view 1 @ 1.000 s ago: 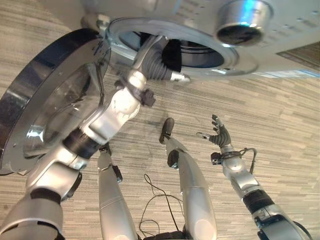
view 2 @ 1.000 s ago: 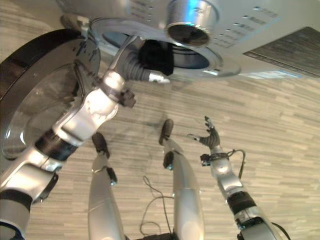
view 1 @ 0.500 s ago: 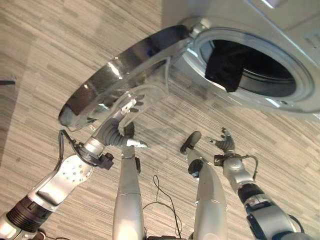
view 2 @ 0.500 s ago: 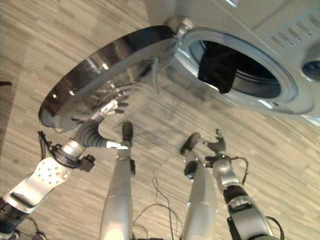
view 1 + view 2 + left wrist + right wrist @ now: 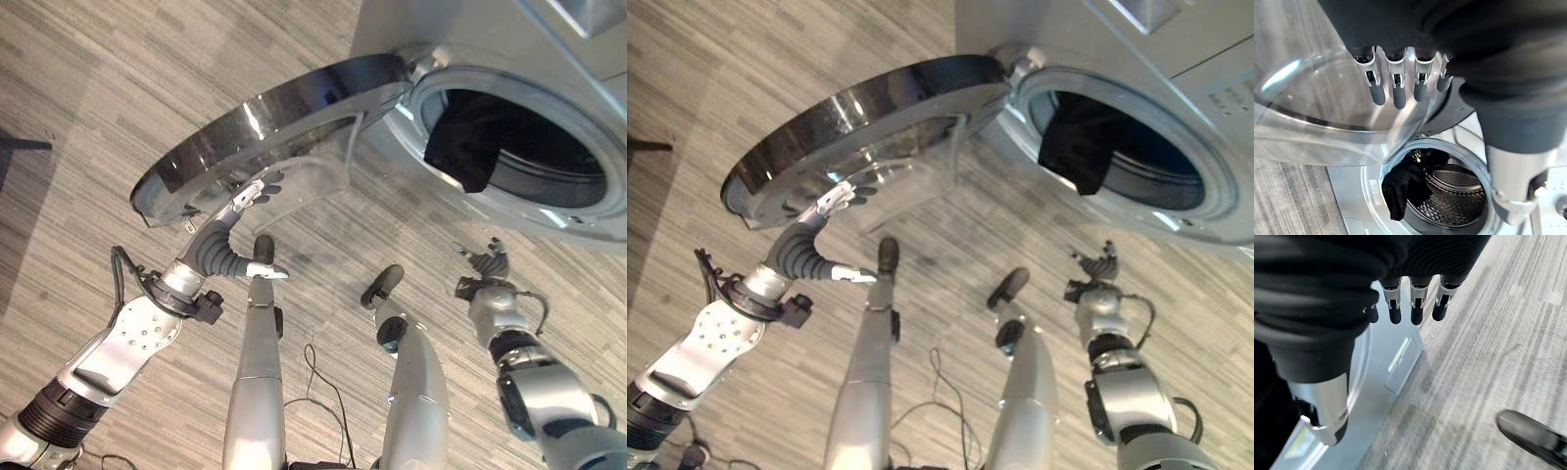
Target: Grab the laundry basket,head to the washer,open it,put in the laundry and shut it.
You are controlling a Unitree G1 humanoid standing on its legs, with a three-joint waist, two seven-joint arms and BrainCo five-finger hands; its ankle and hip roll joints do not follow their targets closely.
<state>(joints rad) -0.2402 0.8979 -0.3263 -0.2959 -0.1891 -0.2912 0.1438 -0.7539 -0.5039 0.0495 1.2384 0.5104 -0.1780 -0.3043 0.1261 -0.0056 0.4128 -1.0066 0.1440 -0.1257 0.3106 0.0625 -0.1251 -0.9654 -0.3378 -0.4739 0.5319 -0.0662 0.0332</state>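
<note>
Now left hand [image 5: 257,191] fingers press washer door [image 5: 274,122].

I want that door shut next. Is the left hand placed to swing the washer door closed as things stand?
No. The left hand lies with straight fingers against the open door, on the inner side of its glass. A dark garment hangs over the drum opening's rim and might get caught.
</note>
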